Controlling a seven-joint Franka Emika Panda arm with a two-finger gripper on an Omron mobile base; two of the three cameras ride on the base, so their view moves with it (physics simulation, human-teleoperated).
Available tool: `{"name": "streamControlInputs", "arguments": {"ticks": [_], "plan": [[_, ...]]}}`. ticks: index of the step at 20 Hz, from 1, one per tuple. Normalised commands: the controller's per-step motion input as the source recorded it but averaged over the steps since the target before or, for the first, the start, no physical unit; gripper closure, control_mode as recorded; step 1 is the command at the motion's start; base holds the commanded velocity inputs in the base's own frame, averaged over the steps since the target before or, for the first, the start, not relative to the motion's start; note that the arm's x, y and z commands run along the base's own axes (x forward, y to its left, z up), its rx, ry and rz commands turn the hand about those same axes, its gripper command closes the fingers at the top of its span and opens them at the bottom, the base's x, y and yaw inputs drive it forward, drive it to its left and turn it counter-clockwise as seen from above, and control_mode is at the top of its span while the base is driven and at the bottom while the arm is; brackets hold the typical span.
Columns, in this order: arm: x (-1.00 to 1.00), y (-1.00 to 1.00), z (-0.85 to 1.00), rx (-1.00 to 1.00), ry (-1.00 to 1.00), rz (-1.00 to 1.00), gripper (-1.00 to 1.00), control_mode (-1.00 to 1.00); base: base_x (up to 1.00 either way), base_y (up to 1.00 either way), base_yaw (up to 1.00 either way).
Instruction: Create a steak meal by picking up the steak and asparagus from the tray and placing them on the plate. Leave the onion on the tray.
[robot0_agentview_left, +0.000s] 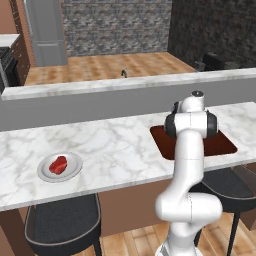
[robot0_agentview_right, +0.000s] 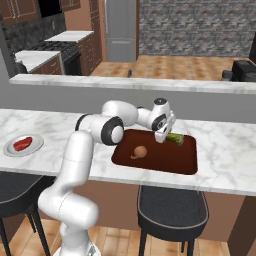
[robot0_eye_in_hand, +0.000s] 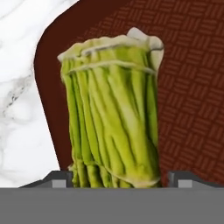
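Observation:
The steak (robot0_agentview_left: 59, 164) lies on the round grey-white plate (robot0_agentview_left: 75, 172) at the left end of the counter; both show again as steak (robot0_agentview_right: 22, 143) and plate (robot0_agentview_right: 35, 146). On the dark reddish-brown tray (robot0_agentview_right: 165, 162) the tan onion (robot0_agentview_right: 141, 151) rests near the middle. The green asparagus (robot0_agentview_right: 175, 138) lies at the tray's far right. My gripper (robot0_agentview_right: 163, 139) is lowered right beside it. In the hand view the asparagus (robot0_eye_in_hand: 111, 113) stands between my fingertips (robot0_eye_in_hand: 59, 179). My gripper (robot0_eye_in_hand: 119, 180) is open, with a small gap on each side of the bundle.
The tray (robot0_agentview_left: 222, 145) is partly hidden behind my arm in the left base view. White marble counter (robot0_agentview_right: 75, 150) stretches between tray and plate. A raised grey ledge (robot0_agentview_right: 125, 85) runs along the back. Dark stools (robot0_agentview_right: 172, 207) stand under the front edge.

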Motion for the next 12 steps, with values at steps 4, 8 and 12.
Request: {"name": "streamControlInputs", "arguments": {"ticks": [4, 8, 12], "plan": [[-0.51, 0.25, 0.17, 0.0, -0.08, 0.03, 1.0, -1.0, 0.0, 0.0, 0.0], [-0.75, 0.47, 0.81, -0.04, 0.0, 0.1, 1.0, -1.0, 0.0, 0.0, 0.0], [-0.83, 0.67, 0.98, -0.09, 0.0, 0.12, 1.0, -1.0, 0.0, 0.0, 0.0]]}}
